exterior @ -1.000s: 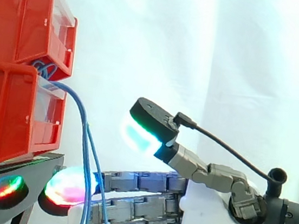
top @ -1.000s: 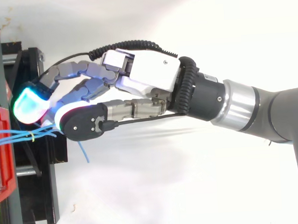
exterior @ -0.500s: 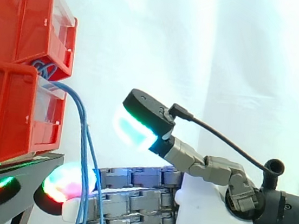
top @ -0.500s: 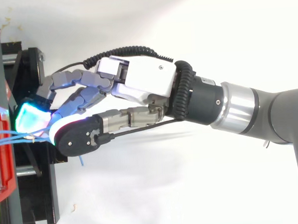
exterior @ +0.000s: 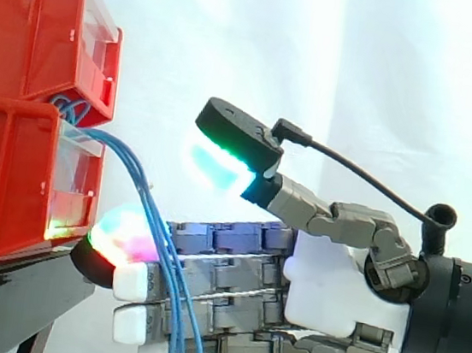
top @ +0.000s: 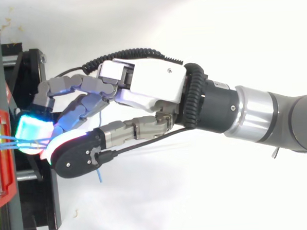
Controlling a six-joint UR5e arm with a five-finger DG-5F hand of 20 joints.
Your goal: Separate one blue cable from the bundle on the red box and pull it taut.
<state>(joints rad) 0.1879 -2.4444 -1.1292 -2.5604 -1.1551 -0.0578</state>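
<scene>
A bundle of thin blue cables (exterior: 137,177) comes out between the two stacked red bins (exterior: 11,183) and droops down to the right. My hand (exterior: 335,283) reaches in level from the right, its fingers straight and pointing at the lower bin. The cables hang spread across the fingers near their glowing tips. The thumb stands raised above them, its pad (exterior: 220,164) glowing cyan and green, apart from the cables. From above, the hand (top: 152,86) has its fingertips close to the red bin (top: 5,189), where the cables (top: 3,139) leave it. A loose cable end (top: 99,173) pokes out below the thumb.
The bins sit on a black stand (exterior: 7,286), which runs along the left edge (top: 37,203) in the top view. A white curtain hangs behind. A white surface lies under the arm to the right of the stand.
The hand has risen and shifted slightly toward the bins. The cables, which hung together beside the fingertips, now fan out across the fingers and are pushed up.
</scene>
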